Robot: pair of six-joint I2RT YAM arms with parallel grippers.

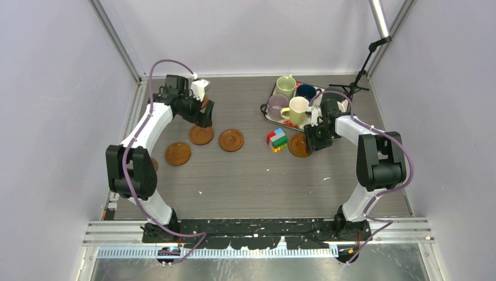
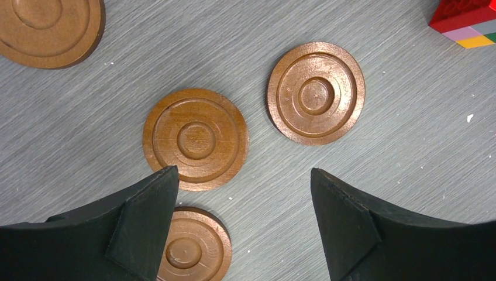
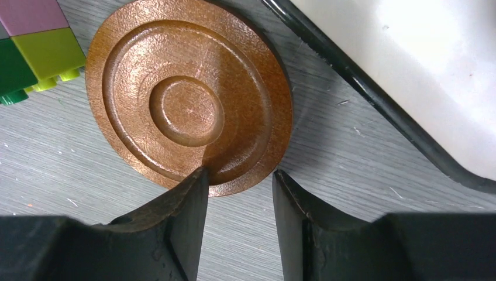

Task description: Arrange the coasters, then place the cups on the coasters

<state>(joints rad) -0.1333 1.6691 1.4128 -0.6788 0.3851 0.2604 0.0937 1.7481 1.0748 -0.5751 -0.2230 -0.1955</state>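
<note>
Brown coasters lay in a loose cluster on the left of the worktop, three in plain sight and apart from one another, with others partly hidden by the left arm. Above them the left pincer hung released, its jaws spread wide with nothing between them. We judged it ready to come down on whichever disc needed setting into line, and we would have had it take that disc by the rim rather than press on the flat centre. Right of the cluster stood the block toy, and just beside it the lone coaster, flat on the worktop and close to the tray. The right pincer stood half closed astride that coaster's near rim, one finger over the raised edge and the other just outside it; we could not tell whether it had bitten yet. For this step we reckoned the grip should sit square on the rim before any lift, since so thin a disc could tip or slip out, and any path leftward had to pass clear of the block toy. The cups sat on the tray, none yet on a coaster.
</note>
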